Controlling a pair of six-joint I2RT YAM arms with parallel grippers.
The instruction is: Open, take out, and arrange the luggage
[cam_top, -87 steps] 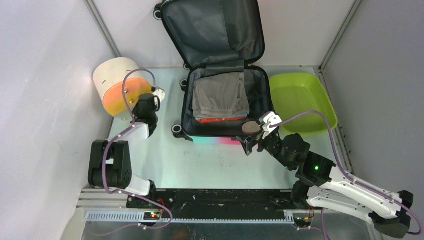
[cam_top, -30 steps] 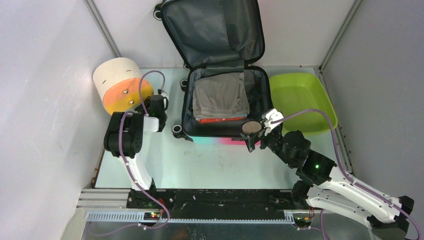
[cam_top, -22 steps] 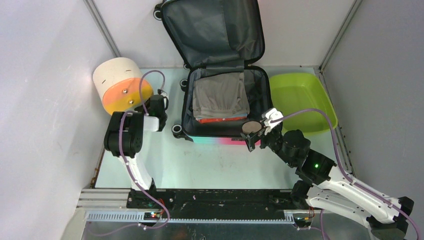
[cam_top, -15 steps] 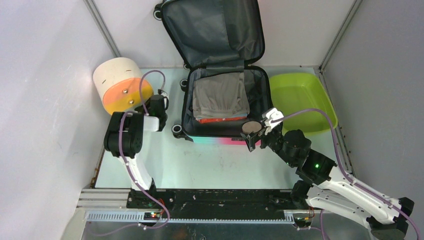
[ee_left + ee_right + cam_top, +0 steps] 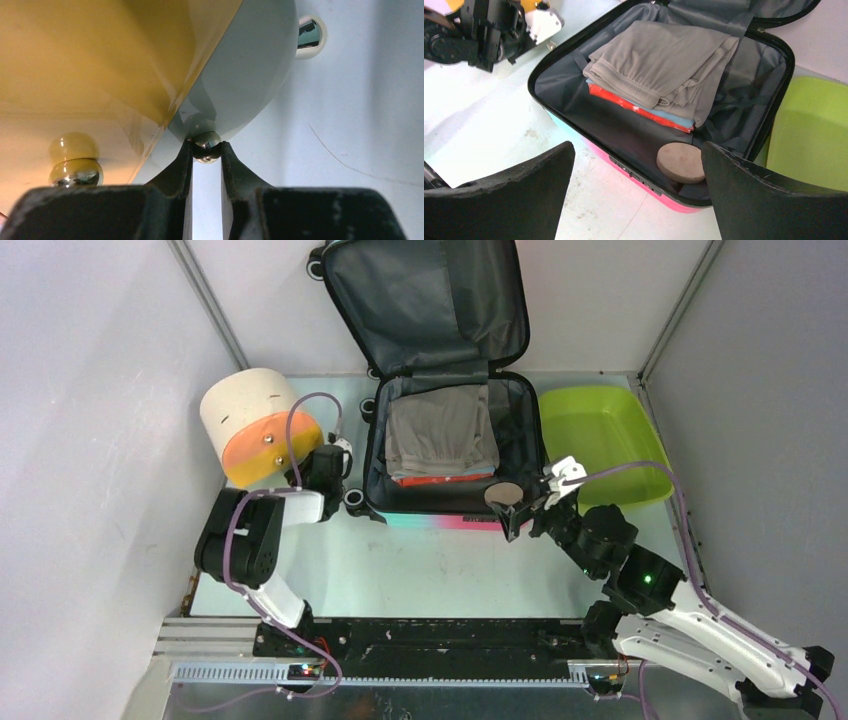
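Note:
The luggage point(image 5: 425, 300) lies open, its lid leaning on the back wall. Its base holds a folded grey garment point(image 5: 442, 430) over orange and blue ones, and a round tan disc point(image 5: 503, 494) in the near right corner. My right gripper point(image 5: 540, 497) is open and empty, just right of the disc at the near rim. In the right wrist view the luggage point(image 5: 621, 132), the garment point(image 5: 659, 60) and the disc point(image 5: 681, 162) lie beyond the wide-open gripper point(image 5: 636, 150). My left gripper point(image 5: 318, 458) is shut on a small metal knob point(image 5: 206, 145) on the cream-and-orange cylinder point(image 5: 255, 425).
A lime-green tub point(image 5: 600, 440) stands right of the luggage and shows in the right wrist view point(image 5: 819, 130). The cylinder's orange end point(image 5: 90, 50) fills the left part of the left wrist view, with another knob point(image 5: 75, 170) on it. Grey walls enclose the table on three sides.
The left arm has moved slightly toward the luggage and the cylinder has shifted slightly with it. The right gripper has drawn back to the right, away from the disc, which stays put.

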